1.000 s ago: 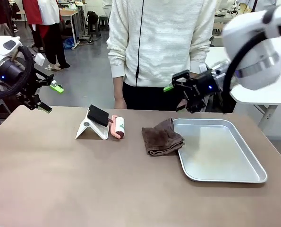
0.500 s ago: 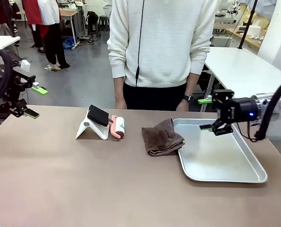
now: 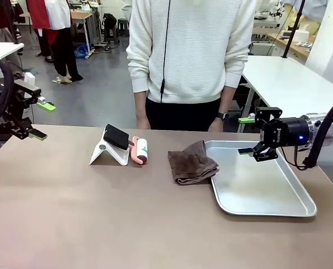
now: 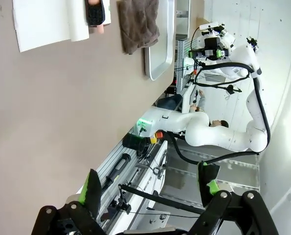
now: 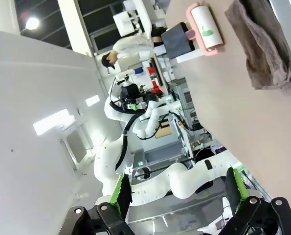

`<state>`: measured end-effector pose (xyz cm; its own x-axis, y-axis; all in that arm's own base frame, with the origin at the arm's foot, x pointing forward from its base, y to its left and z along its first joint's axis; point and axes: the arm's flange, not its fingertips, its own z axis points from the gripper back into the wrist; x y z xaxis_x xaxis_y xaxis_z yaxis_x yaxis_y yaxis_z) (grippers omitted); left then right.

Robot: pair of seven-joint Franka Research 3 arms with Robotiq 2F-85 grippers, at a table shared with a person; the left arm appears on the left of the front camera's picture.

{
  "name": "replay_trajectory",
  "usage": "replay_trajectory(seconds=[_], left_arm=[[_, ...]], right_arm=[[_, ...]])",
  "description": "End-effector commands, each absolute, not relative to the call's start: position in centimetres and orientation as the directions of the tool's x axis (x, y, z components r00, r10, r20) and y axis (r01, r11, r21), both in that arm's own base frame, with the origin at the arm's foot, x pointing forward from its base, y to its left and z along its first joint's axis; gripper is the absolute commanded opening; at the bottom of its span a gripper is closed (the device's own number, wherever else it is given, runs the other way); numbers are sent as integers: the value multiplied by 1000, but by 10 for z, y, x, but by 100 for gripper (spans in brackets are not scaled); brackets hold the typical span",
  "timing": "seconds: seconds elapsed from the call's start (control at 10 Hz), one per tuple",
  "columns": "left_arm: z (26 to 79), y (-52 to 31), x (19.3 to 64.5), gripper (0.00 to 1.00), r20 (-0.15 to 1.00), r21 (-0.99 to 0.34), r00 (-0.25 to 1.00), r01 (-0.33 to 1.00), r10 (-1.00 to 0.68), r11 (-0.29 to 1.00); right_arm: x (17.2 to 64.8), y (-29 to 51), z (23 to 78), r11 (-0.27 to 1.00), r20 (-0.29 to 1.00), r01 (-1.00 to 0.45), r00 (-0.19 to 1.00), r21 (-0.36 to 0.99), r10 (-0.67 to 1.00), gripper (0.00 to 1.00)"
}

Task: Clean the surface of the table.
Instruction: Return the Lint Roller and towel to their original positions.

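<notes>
The taupe-brown table [image 3: 99, 224] spreads across the front view. A crumpled brown cloth [image 3: 192, 163] lies at its middle, leaning on the left rim of a silver tray [image 3: 267, 210]. My left gripper [image 3: 42, 120] hovers open past the table's far left corner, with nothing between its green pads. Just above the tray's far edge my right gripper [image 3: 245, 135] points left, open and empty. In the left wrist view the open gripper [image 4: 150, 188] looks along the table [image 4: 62, 122] toward the cloth [image 4: 138, 22]. The right wrist view has its open gripper [image 5: 178, 188], the table [image 5: 223, 112] and the cloth [image 5: 265, 49].
A pink lint roller [image 3: 139, 149] lies beside a white stand [image 3: 111, 147] that carries a black pad, left of the cloth. A person in a white sweater [image 3: 188, 56] stands at the far edge, hands hanging near it. A white table [image 3: 289, 78] stands behind on the right.
My right arm moved rightward at the same height to just above the tray's far edge. The left gripper drew back leftward, off the table's corner. Both stayed open.
</notes>
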<state>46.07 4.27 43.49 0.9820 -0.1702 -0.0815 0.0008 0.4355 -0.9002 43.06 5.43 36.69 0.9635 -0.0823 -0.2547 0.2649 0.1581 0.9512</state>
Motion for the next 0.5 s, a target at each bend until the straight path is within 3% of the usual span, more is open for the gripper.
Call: replay_trajectory(seconds=[0.0, 0.4], left_arm=[[437, 42, 458, 100, -81, -890, 982, 6, -172, 456], [437, 42, 458, 100, -81, -890, 982, 6, -172, 456]], right_arm=[[432, 57, 371, 178, -262, 275, 960, 945, -96, 100], [432, 57, 371, 178, -262, 275, 960, 945, -96, 100]])
